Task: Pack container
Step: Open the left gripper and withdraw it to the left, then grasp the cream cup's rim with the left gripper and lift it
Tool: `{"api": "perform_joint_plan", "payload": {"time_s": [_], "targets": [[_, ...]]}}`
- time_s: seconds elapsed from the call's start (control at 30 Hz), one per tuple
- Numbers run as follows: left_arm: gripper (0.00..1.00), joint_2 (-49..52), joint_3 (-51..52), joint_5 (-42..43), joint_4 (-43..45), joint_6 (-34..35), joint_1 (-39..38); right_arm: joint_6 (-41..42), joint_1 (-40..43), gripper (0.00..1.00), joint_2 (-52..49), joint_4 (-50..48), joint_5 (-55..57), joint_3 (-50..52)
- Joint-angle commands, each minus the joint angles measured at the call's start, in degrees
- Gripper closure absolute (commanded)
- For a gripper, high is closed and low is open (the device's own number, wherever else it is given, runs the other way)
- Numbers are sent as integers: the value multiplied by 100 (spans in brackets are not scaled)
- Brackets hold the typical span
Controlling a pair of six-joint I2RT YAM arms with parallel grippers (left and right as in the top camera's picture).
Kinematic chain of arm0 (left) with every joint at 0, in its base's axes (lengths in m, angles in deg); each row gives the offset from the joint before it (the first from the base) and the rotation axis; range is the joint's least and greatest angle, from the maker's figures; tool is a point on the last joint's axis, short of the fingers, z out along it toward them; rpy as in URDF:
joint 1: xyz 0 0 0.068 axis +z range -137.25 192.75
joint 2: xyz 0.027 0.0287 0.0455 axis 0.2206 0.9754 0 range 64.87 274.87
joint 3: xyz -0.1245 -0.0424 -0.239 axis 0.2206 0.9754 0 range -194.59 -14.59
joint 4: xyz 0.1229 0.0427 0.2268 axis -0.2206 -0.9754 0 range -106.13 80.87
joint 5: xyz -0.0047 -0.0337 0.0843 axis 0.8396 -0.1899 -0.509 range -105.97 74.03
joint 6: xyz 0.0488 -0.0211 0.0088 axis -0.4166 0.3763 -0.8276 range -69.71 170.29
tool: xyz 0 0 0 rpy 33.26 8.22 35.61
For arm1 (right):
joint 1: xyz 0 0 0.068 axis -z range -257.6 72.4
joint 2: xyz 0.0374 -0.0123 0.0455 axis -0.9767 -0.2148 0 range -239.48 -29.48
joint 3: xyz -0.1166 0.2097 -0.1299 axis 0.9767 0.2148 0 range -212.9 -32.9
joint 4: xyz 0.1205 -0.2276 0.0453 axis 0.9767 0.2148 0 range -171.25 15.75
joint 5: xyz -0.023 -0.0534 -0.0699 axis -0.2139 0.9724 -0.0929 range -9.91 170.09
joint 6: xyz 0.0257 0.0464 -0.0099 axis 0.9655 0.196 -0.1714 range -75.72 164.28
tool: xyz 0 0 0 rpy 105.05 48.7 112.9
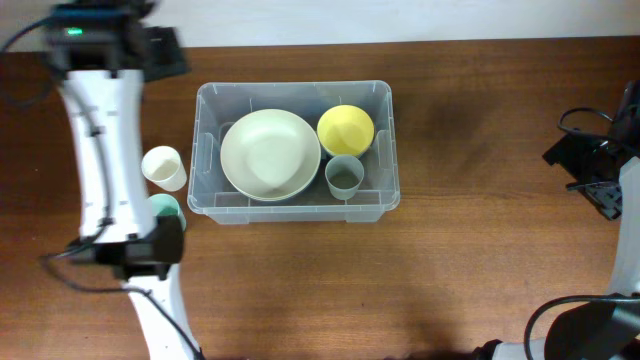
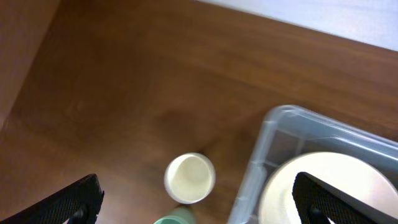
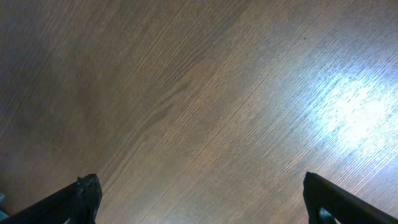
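The container [image 1: 207, 135], a clear plastic bin, stands mid-table and holds a large cream bowl [image 1: 270, 154], a yellow bowl [image 1: 346, 130] and a grey cup [image 1: 344, 177]. Left of it on the table stand a cream cup [image 1: 164, 168] and a green cup [image 1: 167, 206], the latter half hidden under my left arm. My left gripper [image 1: 136, 70] hovers open and empty above the table. In the left wrist view the left gripper [image 2: 196, 200] frames the cream cup [image 2: 189, 178], the green cup's rim [image 2: 175, 219] and the container's corner [image 2: 273, 127]. My right gripper [image 1: 603, 193] is open and empty at the far right.
The right gripper [image 3: 202, 190] in its wrist view shows only bare wooden table [image 3: 205, 93] with a glare patch. My left arm's long white link [image 1: 100, 140] runs along the table's left side, with black cables beside it. The table's far edge lies just behind the container.
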Motion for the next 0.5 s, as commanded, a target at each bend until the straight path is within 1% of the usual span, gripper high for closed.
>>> {"api": "perform_joint_plan", "payload": {"time_s": [0.0,0.17,0.3,0.4,0.47], "targets": [[1,-481,651,737,-24,197,549,24,9,1,-17,-15,9,35],[0,-728,2039,807,-24,216,1051,24,9,1,-17,-13,9,35],[1,-726,3058,807,15,208,1167,24,9,1,-17,-13,9,35],[1,-726,3829,914,295,-31,1167,24,9,1,-17,-15,9,35],[1,-721,4262,1001,581,-68,1167,24,9,1,-17,-13,9,35]]}}
